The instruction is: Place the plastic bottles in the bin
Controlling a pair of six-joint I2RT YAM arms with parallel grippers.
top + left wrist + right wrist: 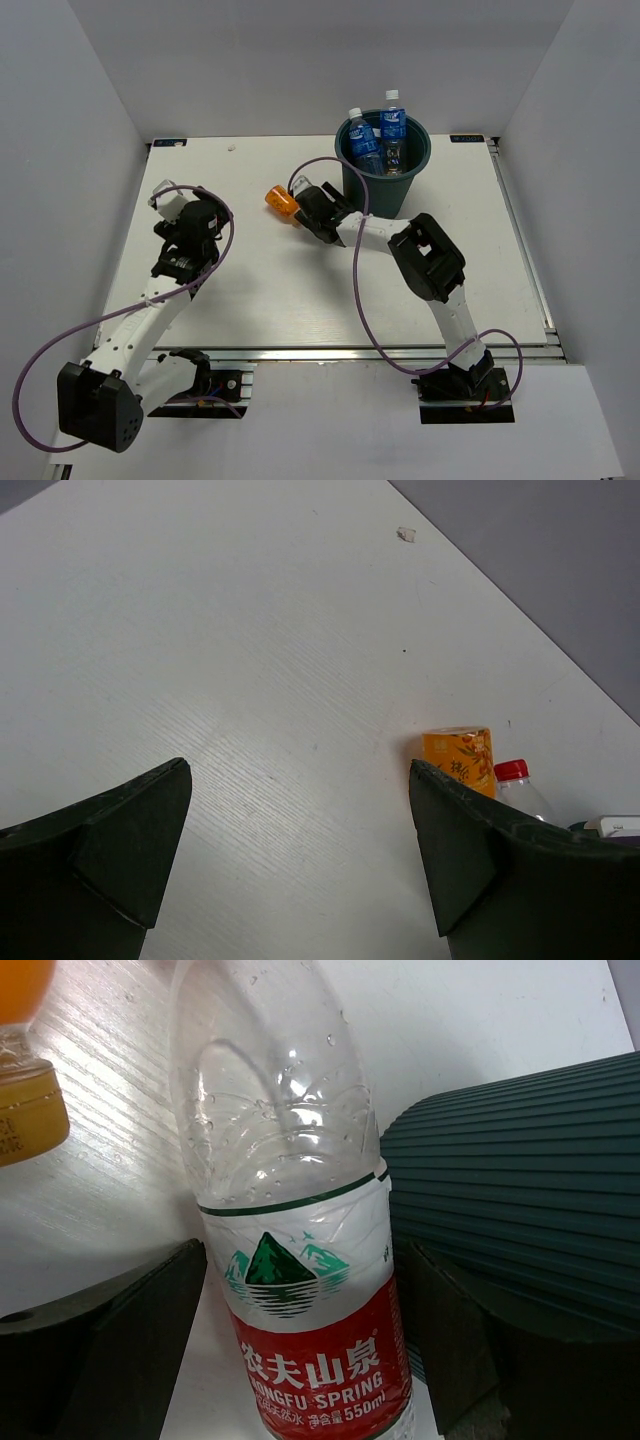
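Right gripper, closest to the lens: both fingers sat on either side of the red-label bottle, closing on it but not yet clamped. Bottle body was clear plastic, beaded with droplets on the upper half. Its wrap was white on top with a green mountain mark, and red below with white lettering. Its red cap showed only in the left wrist view.

Just beside the bottle stood the bin, dark teal with a ribbed wall, close to one of my right fingers. On the other side was the orange bottle, blurred, on the white table. From above it lay on its side just past my right gripper, left of the bin.

Two blue-label bottles leaned inside the bin, necks above the rim.

Left gripper hung well apart from all this, fingers spread wide above the table.
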